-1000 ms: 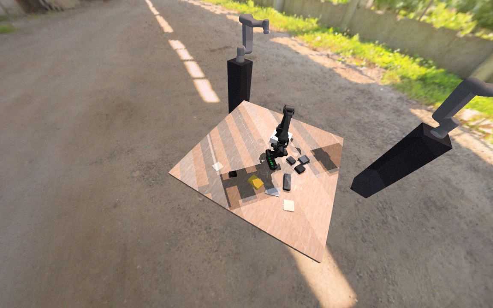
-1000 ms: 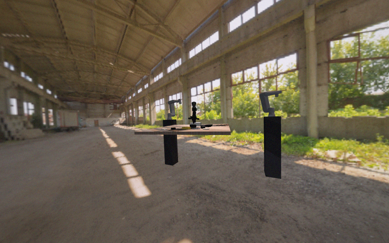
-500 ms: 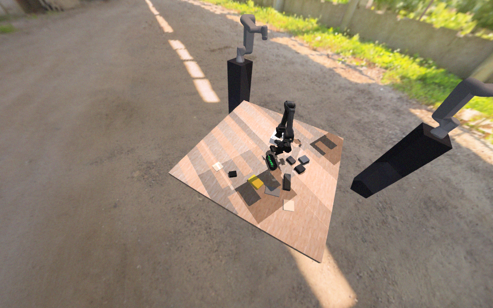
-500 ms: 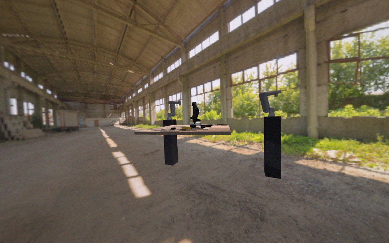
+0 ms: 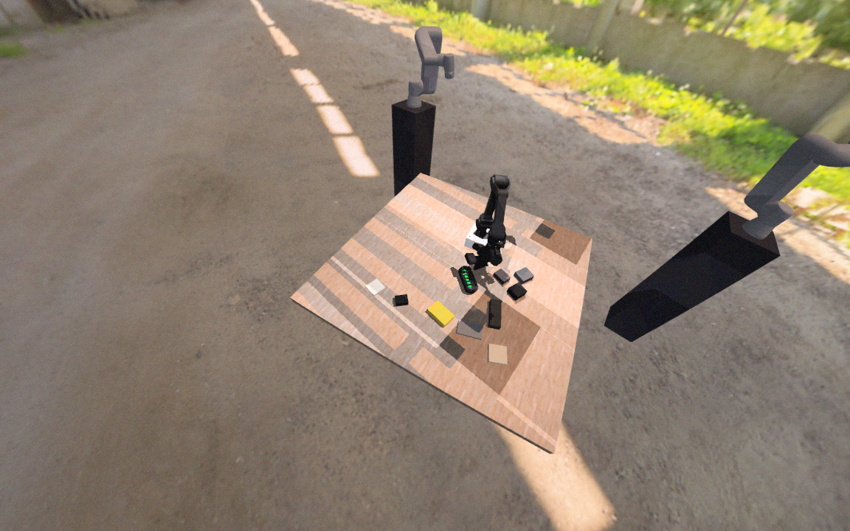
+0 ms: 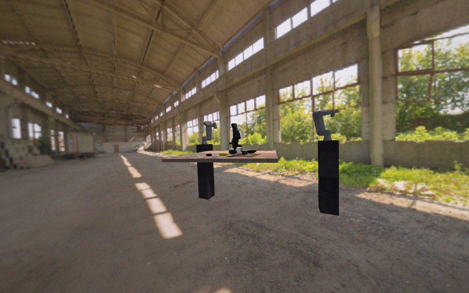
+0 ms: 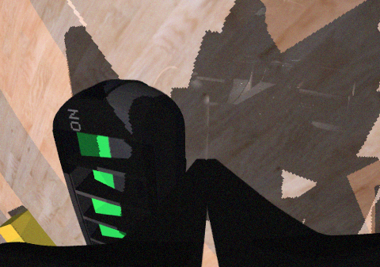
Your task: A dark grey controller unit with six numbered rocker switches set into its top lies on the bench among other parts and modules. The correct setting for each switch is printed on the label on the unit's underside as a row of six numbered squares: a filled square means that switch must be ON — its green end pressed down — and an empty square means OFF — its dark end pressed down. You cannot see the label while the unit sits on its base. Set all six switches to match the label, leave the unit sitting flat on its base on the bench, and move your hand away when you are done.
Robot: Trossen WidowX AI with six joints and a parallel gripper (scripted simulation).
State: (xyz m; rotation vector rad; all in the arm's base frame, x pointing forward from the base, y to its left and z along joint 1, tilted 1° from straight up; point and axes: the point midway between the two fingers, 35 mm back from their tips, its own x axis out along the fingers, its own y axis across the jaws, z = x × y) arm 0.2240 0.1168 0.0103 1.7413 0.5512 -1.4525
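The dark grey controller unit (image 5: 465,281) (image 7: 158,140) sits on the bench (image 5: 533,409), switches up. Green faces of several switches show in the top view. In the wrist view, the word ON stands beside the end switch (image 7: 94,144), and four switches show green at differing tilts; the others are hidden by the unit's near part and my fingers. I cannot tell every setting. The label underneath is hidden. My gripper (image 7: 205,168) is shut and empty, its tips beside the unit's right side in the wrist view; whether they touch it is unclear.
A yellow block (image 5: 440,313) (image 7: 37,227), a black block (image 5: 401,299), a white card (image 5: 374,286), a long dark bar (image 5: 493,313), a grey plate (image 5: 469,329) and a beige card (image 5: 497,354) lie around. Dark modules (image 5: 516,290) lie near the unit. Two other arms stand on pedestals beyond the bench.
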